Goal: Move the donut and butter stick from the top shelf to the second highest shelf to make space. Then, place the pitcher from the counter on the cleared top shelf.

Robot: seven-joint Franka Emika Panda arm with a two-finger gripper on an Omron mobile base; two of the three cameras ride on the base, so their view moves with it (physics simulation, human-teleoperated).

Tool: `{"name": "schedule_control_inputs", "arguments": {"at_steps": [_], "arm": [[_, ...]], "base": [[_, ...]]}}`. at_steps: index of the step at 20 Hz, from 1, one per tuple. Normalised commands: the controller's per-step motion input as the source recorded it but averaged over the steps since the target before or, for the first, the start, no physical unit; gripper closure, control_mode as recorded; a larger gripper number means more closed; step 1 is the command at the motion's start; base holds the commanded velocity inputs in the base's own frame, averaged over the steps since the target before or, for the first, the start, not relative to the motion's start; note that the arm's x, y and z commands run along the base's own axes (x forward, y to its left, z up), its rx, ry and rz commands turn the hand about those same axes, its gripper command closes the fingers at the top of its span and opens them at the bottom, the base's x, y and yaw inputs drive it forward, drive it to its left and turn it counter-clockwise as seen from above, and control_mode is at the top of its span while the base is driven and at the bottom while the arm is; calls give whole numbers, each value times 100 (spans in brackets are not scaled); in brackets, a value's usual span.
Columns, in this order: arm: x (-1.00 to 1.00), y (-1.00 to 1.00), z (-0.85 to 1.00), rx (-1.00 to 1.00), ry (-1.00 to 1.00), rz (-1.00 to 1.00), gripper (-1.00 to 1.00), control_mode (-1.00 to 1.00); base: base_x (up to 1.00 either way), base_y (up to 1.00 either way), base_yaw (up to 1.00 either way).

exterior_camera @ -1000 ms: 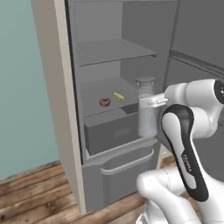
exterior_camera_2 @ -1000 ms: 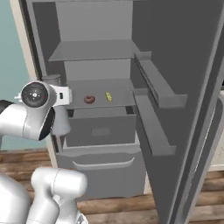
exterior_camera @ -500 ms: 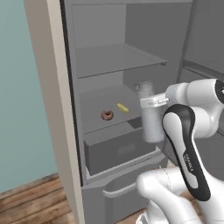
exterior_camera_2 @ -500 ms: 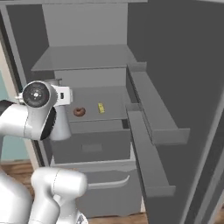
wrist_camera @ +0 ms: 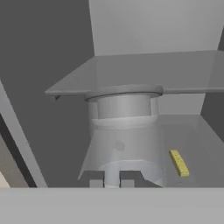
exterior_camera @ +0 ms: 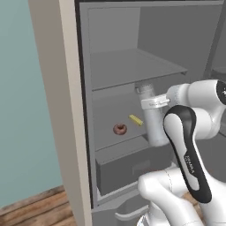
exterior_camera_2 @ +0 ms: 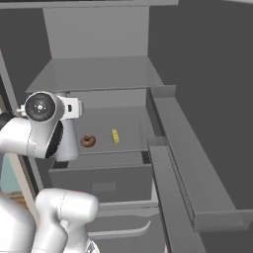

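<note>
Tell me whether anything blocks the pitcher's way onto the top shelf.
Nothing visible does. The top shelf is bare; the donut and butter lie on the shelf below. The hand holds the pitcher just below the shelf's level.

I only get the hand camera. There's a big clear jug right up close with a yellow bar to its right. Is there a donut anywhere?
Observer: Yes. The donut lies on the second highest shelf, beside the butter stick but not touching it.
Operator: Is the jug standing on something?
Observer: It looks carried. In the left base view the pitcher is tilted at the front of the open fridge, with the gripper shut on it.
Operator: And what is under the shelf with the food?
Observer: A boxy grey drawer, directly below it.
</note>
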Motion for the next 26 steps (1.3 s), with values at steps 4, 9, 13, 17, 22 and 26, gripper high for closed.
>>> {"name": "schedule_control_inputs", "arguments": {"at_steps": [4, 9, 13, 17, 22, 26], "arm": [[0, 0, 0, 0, 0, 0, 100, 100], [0, -12, 0, 0, -2, 0, 100, -100], [1, -26, 0, 0, -8, 0, 100, -100], [2, -26, 11, 0, -14, 0, 100, -100], [0, -13, 38, 0, -27, 0, 100, -100], [0, -15, 59, 0, -25, 0, 100, -100]], "base": [[29, -14, 2], [4, -6, 1], [0, 0, 0], [0, 0, 0], [0, 0, 0], [0, 0, 0]]}}
